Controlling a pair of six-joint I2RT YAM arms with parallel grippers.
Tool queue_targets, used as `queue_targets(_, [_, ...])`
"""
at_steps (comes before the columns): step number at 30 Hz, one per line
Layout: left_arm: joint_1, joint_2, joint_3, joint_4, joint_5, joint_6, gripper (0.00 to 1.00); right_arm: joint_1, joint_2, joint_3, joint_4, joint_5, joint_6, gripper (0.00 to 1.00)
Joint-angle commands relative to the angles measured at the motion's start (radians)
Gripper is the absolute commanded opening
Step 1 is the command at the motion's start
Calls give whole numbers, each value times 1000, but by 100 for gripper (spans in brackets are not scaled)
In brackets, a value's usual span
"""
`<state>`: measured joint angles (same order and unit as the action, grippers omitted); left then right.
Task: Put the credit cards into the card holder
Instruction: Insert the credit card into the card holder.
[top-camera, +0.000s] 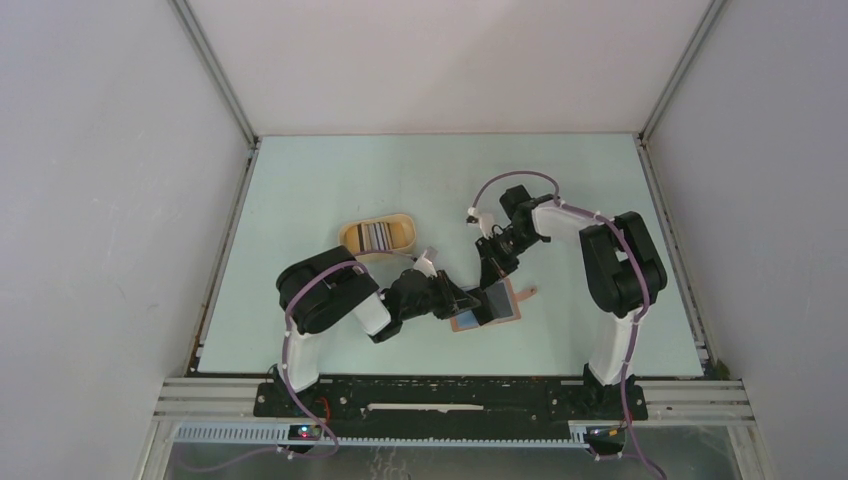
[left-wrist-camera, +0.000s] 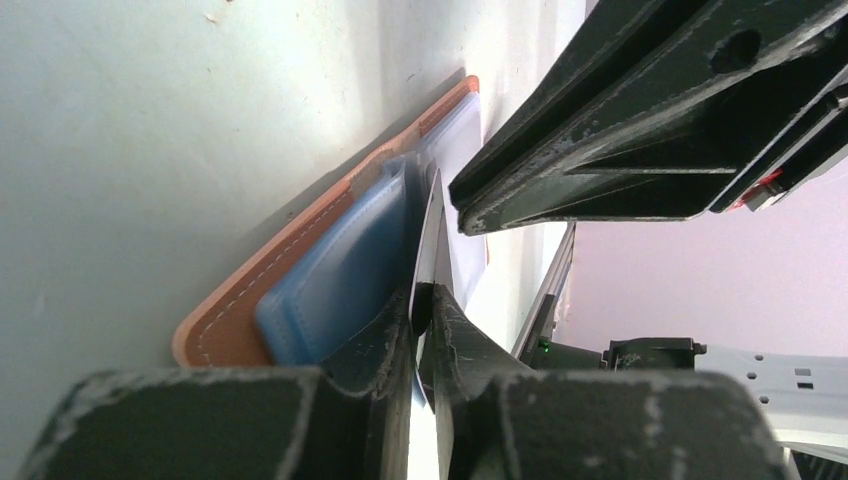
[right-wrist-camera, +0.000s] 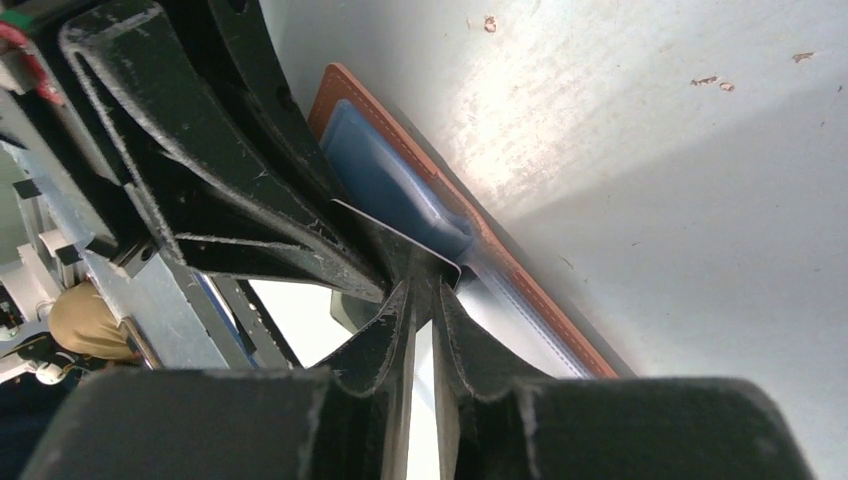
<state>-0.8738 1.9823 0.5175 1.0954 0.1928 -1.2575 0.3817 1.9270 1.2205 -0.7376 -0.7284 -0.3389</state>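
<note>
The reddish-brown card holder (top-camera: 505, 318) lies open on the table, its blue-grey pocket (left-wrist-camera: 340, 270) facing up. My left gripper (left-wrist-camera: 428, 295) is shut on a thin dark credit card (left-wrist-camera: 432, 225), held on edge over the pocket. From the far side, my right gripper (right-wrist-camera: 428, 285) reaches, empty, close to the same card's corner (right-wrist-camera: 400, 245), right above the card holder (right-wrist-camera: 555, 314). In the top view both grippers, left (top-camera: 470, 303) and right (top-camera: 493, 268), meet over the holder. More credit cards (top-camera: 378, 236) lie in a yellow oval tray.
The yellow tray (top-camera: 348, 232) stands behind the left arm, left of the card holder. White walls and metal rails close the table on three sides. The holder's tab (top-camera: 530, 293) sticks out to the right.
</note>
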Motion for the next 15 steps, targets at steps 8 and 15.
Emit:
queue_targets(8, [19, 0, 13, -126, 41, -4, 16, -39, -186, 2, 2, -62, -67, 21])
queue_targets(15, [25, -7, 32, -191, 84, -34, 16, -34, -221, 1, -2, -67, -76, 21])
